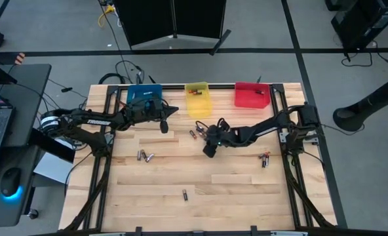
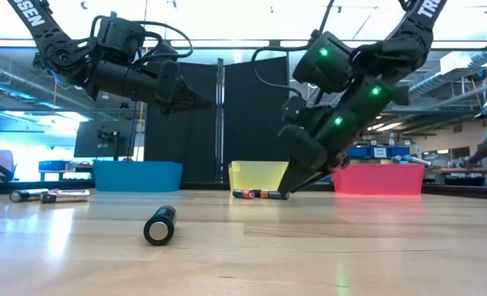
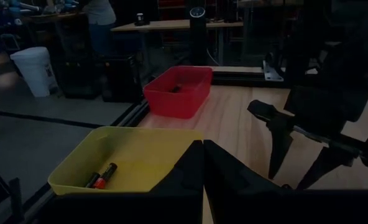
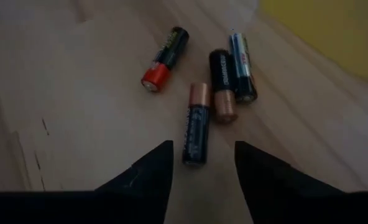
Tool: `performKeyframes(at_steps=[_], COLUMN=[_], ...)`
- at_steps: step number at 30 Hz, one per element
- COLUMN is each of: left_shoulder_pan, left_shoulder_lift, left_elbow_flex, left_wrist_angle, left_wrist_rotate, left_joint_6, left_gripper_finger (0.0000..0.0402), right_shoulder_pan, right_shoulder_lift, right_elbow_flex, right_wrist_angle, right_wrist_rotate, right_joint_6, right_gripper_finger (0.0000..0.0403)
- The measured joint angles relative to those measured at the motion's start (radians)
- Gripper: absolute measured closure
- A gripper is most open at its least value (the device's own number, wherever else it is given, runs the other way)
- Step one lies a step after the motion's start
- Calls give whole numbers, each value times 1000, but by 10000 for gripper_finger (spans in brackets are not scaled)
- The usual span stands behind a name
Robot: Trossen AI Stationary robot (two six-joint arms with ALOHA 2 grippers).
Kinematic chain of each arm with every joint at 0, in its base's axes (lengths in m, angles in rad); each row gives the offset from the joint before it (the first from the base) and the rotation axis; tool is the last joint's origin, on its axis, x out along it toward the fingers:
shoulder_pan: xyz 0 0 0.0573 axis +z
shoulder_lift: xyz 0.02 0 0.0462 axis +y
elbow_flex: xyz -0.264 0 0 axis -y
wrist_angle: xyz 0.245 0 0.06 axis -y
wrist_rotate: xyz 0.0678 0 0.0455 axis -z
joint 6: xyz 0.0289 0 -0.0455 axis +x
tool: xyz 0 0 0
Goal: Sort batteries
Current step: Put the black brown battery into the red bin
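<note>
Inside, the yellow bin [image 3: 134, 163] holds two batteries [image 3: 101, 175]; the red bin [image 3: 178, 92] another. The right gripper [image 4: 202, 165] spreads over loose batteries [image 4: 196, 124]; the left gripper [image 3: 202, 180] is pressed together

Wooden table [image 1: 200, 190] — scattered batteries [image 1: 145, 156] and three bins [image 1: 198, 98].

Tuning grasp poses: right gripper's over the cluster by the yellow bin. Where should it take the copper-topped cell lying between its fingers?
Grip the copper-topped battery mid-barrel, coming straight down. It lies flat, lengthwise between the open right gripper fingers, so they'd close across its round sides. A second copper-ended cell sits close beside its copper end, so stay on the black half.
</note>
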State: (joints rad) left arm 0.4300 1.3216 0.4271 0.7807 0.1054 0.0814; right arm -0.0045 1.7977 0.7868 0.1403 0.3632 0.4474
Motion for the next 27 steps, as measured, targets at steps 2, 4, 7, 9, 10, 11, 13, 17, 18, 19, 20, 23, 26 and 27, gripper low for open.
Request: performKeyframes(at_steps=[2, 4, 7, 9, 10, 11, 13, 17, 18, 19, 20, 23, 26, 27], left_shoulder_pan=[0, 0, 0, 0, 0, 0, 0, 0, 0, 0, 0, 0, 0, 0], left_shoulder_lift=[0, 0, 0, 1, 1, 1, 1, 1, 1, 1, 1, 1, 1, 1], left_elbow_flex=[0, 0, 0, 0, 0, 0, 0, 0, 0, 0, 0, 0, 0, 0], left_wrist_angle=[0, 0, 0, 0, 0, 0, 0, 0, 0, 0, 0, 0, 0, 0], left_wrist_rotate=[0, 0, 0, 0, 0, 0, 0, 0, 0, 0, 0, 0, 0, 0], left_joint_6=[-1, -4, -5, -5, -5, -5, -4, -4, -4, -4, -4, -4, -4, -4], left_gripper_finger=[388, 388, 388, 388, 388, 388, 388, 388, 388, 388, 388, 388, 388, 388], right_shoulder_pan=[-6, -12, -31, -44, -50, -55, -64, -70, -70, -70, -70, -72, -77, -77], right_shoulder_lift=[0, 0, 0, 0, 0, 0, 0, 0, 0, 0, 0, 0, 0, 7], right_elbow_flex=[0, -2, -15, -31, -41, -50, -64, -80, -82, -85, -89, -94, -95, -95], right_wrist_angle=[11, 11, 36, 63, 80, 96, 115, 130, 133, 138, 147, 161, 159, 166], right_wrist_rotate=[-16, -21, -28, -55, -74, -90, -117, -133, -133, -134, -137, -144, -147, -148], right_joint_6=[-13, -25, -40, -49, -53, -59, -65, -66, -68, -75, -81, -86, -102, -110], right_gripper_finger=[220, 225, 236, 247, 252, 258, 270, 290, 293, 296, 299, 309, 322, 327])
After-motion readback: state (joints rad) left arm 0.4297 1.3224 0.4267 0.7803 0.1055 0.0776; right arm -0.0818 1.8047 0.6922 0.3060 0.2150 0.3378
